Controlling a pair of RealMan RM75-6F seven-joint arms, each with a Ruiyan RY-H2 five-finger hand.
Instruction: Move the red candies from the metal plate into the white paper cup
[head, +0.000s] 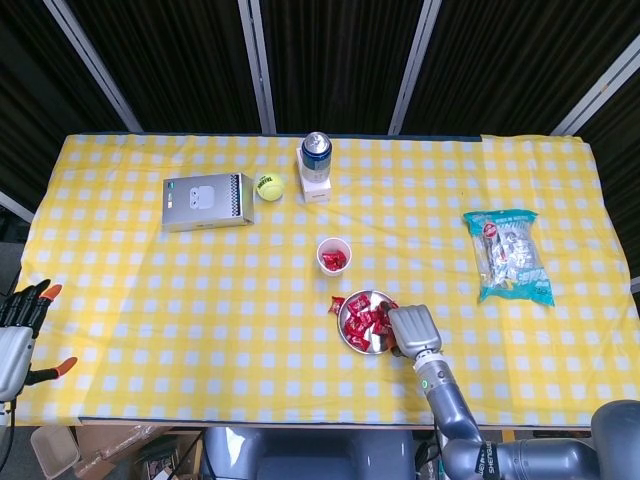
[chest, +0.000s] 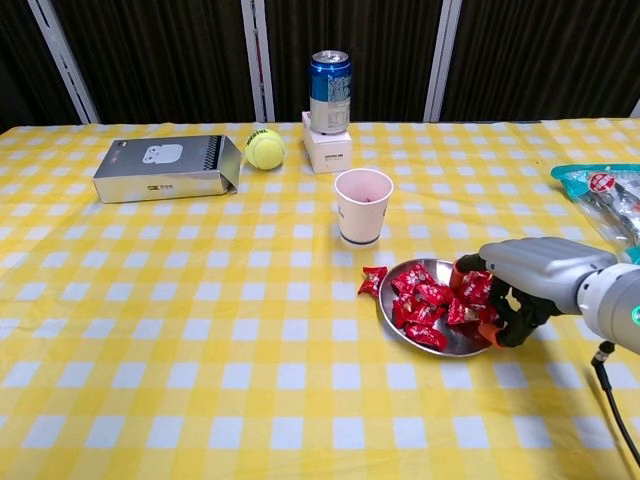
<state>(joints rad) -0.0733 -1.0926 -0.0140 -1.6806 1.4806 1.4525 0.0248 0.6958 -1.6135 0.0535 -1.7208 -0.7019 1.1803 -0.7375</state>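
- Right hand (chest: 520, 290) lies low over the right edge of the plate (chest: 400, 318), back upward, fingers (chest: 505, 328) curled down into the candies (chest: 425, 300); they touch the pile, but whether they pinch one cannot be told.
- Its forearm runs back toward the near table edge in the head view.
- Left hand (head: 18, 335) hangs off the table's left edge, fingers spread, holding nothing.
- One candy lies on the cloth just left of the plate.
- Cup (chest: 362, 206) stands just behind the plate, some red candy inside it in the head view.
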